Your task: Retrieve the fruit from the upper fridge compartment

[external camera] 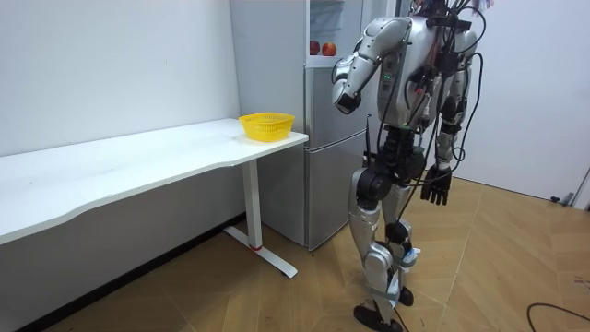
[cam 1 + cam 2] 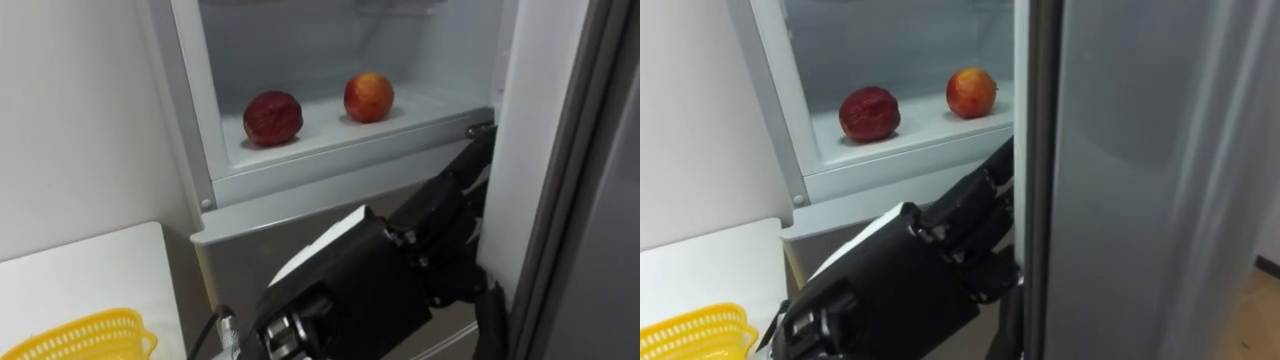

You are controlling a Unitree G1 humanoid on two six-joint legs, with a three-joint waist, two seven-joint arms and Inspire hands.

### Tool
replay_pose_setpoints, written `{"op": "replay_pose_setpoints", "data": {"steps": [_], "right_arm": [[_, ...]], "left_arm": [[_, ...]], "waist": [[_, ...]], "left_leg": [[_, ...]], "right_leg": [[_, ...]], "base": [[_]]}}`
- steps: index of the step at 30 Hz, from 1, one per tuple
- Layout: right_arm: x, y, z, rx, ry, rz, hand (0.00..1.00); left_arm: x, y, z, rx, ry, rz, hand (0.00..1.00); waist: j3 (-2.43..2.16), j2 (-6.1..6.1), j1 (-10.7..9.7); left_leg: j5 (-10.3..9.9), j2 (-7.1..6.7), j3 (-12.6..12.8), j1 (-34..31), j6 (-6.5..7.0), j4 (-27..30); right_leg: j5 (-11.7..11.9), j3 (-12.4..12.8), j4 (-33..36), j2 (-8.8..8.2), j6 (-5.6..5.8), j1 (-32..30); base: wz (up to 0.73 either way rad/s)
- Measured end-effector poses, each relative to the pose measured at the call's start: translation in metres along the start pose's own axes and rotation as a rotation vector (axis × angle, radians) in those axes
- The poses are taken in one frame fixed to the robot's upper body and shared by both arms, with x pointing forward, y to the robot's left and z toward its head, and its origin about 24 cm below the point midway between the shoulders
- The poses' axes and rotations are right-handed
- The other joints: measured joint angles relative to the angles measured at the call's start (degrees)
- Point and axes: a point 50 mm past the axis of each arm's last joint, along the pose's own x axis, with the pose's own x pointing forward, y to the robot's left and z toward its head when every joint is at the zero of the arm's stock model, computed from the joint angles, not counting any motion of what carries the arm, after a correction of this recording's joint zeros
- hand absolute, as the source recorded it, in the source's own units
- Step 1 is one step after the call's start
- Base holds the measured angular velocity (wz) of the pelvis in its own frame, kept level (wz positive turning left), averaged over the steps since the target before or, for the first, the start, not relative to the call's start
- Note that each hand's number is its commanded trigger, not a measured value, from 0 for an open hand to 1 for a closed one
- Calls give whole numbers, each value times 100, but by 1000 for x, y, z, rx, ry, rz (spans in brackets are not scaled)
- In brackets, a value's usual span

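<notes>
Upper fridge compartment is open; two fruits sit on its white shelf (image 2: 330,142), neither held. The dark red fruit (image 2: 272,118) is toward the shelf's left front edge. The orange-red fruit (image 2: 368,97) is to its right and a bit further back, and they are apart, not touching. The left hand (image 2: 435,220) is raised below the shelf's front lip at the right end of the opening, up against the inner edge of the fridge door (image 2: 1140,180). It is open, not gripping the door edge, and it carries no fruit. From this hand both fruits lie up, to the left and deeper in, with the orange-red one nearer. Both are round with no long axis, so approach angle matters little. The right hand (image 1: 435,189) hangs relaxed and empty by the thigh, well apart from the fridge, so the left is the closer one. The dark fruit's skin is matte and slightly lumpy; the orange-red one is smooth and glossy and likely to roll on the slick plastic shelf. A yellow basket (image 2: 85,340) of open plastic mesh sits on the white tabletop (image 2: 90,275), at its end beside the fridge.
</notes>
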Motion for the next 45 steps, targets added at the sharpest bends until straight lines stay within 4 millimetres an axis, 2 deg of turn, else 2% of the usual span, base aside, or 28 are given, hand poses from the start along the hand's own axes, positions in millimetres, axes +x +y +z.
{"op": "replay_pose_setpoints", "data": {"steps": [17, 23, 25, 29, 34, 39, 45], "right_arm": [[0, -1, -2, 70, 9, 3, 0], [0, -2, -8, 113, 29, 1, 0], [-1, -2, -11, 113, 36, 3, 0], [0, -2, -9, 113, 30, 12, 0], [-1, -5, -11, 148, 35, 14, 0], [-1, -6, -12, 150, 37, 13, 0], [0, -7, -10, 152, 31, 13, 0]], "left_arm": [[4, -3, -1, -14, -4, -29, 0], [9, -5, -1, -47, -15, -56, 0], [12, -6, 0, -46, -17, -67, 0], [17, -5, 3, -37, -22, -86, 0], [23, -3, 5, -135, -79, -97, 0], [23, -3, 1, -153, -73, -90, 0], [22, -2, 1, -151, -67, -87, 0]], "waist": [[-12, 20, -38], [-19, 119, -172], [-9, 185, -185], [3, 232, -223], [3, 291, -348], [9, 302, -476], [8, 302, -475]], "left_leg": [[-9, 4, 12, -21, -3, -38], [-9, 5, 24, -1, -3, -35], [-9, 6, 102, 35, -4, -28], [-8, 13, 247, 49, -4, -25], [-8, 44, 414, 81, -5, -40], [-8, 57, 499, 106, -6, -39], [-8, 59, 511, 91, -6, -38]], "right_leg": [[0, 1, -13, 5, 0, 5], [1, 25, -23, 8, 0, 1], [1, 84, -15, 6, 0, -8], [6, 201, -16, 7, -2, -78], [91, 397, -103, 90, -3, -76], [104, 512, -103, 132, -11, -91], [105, 621, -99, 161, -13, -136]], "base": [[0], [-2], [-13], [-22], [-18], [-12], [-9]]}}
